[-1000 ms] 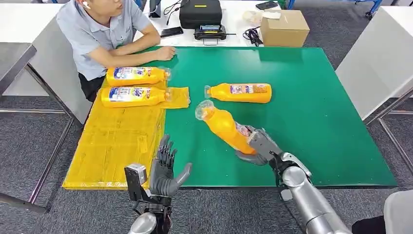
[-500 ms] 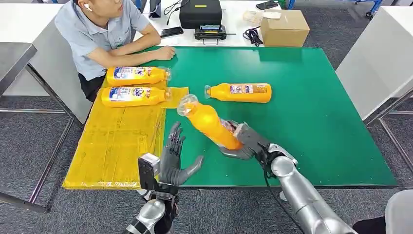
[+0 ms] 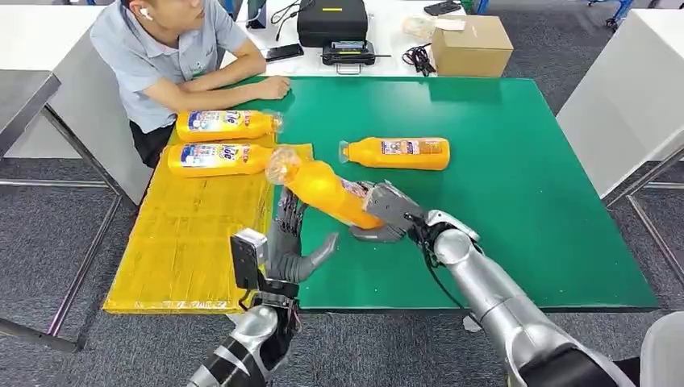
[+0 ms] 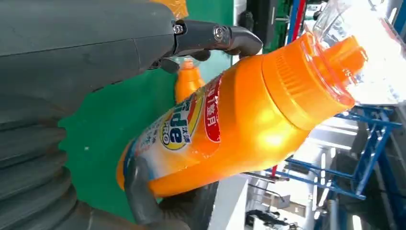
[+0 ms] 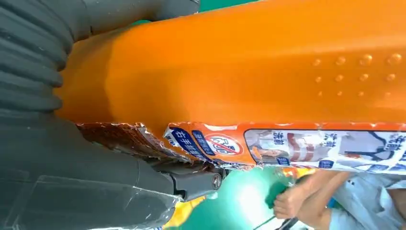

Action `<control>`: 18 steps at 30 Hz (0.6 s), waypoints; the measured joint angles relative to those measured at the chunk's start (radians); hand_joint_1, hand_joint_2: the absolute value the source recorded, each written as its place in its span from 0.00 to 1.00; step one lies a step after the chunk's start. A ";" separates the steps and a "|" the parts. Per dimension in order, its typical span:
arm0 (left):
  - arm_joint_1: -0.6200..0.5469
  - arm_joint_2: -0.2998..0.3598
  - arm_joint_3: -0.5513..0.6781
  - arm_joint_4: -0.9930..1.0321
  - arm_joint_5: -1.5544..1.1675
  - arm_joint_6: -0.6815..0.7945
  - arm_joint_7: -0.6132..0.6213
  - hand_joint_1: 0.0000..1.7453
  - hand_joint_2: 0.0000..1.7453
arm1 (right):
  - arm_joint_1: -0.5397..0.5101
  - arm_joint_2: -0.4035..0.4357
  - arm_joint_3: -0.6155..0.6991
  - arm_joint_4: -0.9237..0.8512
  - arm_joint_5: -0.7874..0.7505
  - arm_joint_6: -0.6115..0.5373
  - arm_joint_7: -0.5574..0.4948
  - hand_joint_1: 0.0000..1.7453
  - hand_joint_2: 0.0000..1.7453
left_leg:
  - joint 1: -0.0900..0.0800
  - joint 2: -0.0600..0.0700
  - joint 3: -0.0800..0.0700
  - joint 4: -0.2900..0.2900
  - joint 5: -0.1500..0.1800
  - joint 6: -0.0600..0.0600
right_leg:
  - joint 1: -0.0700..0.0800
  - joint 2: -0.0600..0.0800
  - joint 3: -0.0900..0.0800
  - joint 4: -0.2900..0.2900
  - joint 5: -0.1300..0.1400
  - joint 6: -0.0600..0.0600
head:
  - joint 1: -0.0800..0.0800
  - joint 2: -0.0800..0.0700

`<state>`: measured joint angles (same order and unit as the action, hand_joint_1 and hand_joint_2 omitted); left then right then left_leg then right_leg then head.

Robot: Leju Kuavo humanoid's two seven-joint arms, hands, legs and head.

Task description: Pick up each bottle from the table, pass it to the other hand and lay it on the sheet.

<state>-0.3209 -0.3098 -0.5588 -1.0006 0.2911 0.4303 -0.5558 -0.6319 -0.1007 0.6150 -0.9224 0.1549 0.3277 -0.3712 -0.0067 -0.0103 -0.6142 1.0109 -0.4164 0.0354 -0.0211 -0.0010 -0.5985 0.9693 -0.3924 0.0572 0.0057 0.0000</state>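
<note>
My right hand (image 3: 385,211) has carried the orange bottle (image 3: 327,191) leftward, and it now hangs tilted above my left hand (image 3: 286,246), whose fingers are spread with nothing between them. This is the handover; next my left fingers must wrap the body before my right releases.

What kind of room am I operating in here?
Probably a robot test lab or workshop: a green-topped table on grey carpet, a person seated at its corner watching, and a black equipment case with cables on the white bench behind.
</note>
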 measured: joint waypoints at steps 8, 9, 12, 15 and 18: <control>-0.015 -0.012 0.018 0.010 -0.003 -0.002 -0.011 0.00 1.00 | -0.037 0.003 0.030 0.028 -0.005 0.007 0.000 1.00 1.00 | 0.000 0.000 0.000 0.000 0.000 0.000 | 0.000 0.000 0.000 0.000 0.000 0.000 | 0.000 0.000; -0.017 -0.014 0.021 0.011 -0.003 -0.001 -0.011 0.00 1.00 | -0.041 0.005 0.033 0.031 -0.006 0.007 -0.001 1.00 1.00 | 0.000 0.000 0.000 0.000 0.000 0.000 | 0.000 0.000 0.000 0.000 0.000 0.000 | 0.000 0.000; -0.038 -0.018 0.037 0.025 0.011 0.000 -0.007 0.00 1.00 | -0.057 0.017 0.046 0.043 -0.008 0.010 -0.003 1.00 1.00 | 0.000 0.000 0.000 0.000 0.000 0.000 | 0.000 0.000 0.000 0.000 0.000 0.000 | 0.000 0.000; -0.068 -0.022 0.059 0.046 0.029 -0.002 -0.019 0.00 1.00 | -0.067 0.036 0.064 0.050 -0.015 0.020 -0.006 1.00 1.00 | 0.000 0.000 0.000 0.000 0.000 0.000 | 0.000 0.000 0.000 0.000 0.000 0.000 | 0.000 0.000; -0.088 -0.026 0.080 0.060 0.035 -0.003 -0.039 0.00 1.00 | -0.070 0.051 0.077 0.056 -0.022 0.022 -0.009 1.00 1.00 | 0.001 0.000 0.000 0.000 0.001 0.000 | 0.000 0.000 0.000 0.000 0.000 0.000 | 0.000 0.000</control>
<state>-0.4088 -0.3353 -0.4787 -0.9407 0.3265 0.4276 -0.5944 -0.7020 -0.0496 0.6916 -0.8667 0.1331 0.3502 -0.3800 -0.0060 -0.0103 -0.6142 1.0109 -0.4151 0.0352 -0.0208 -0.0011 -0.5988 0.9697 -0.3924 0.0572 0.0057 0.0000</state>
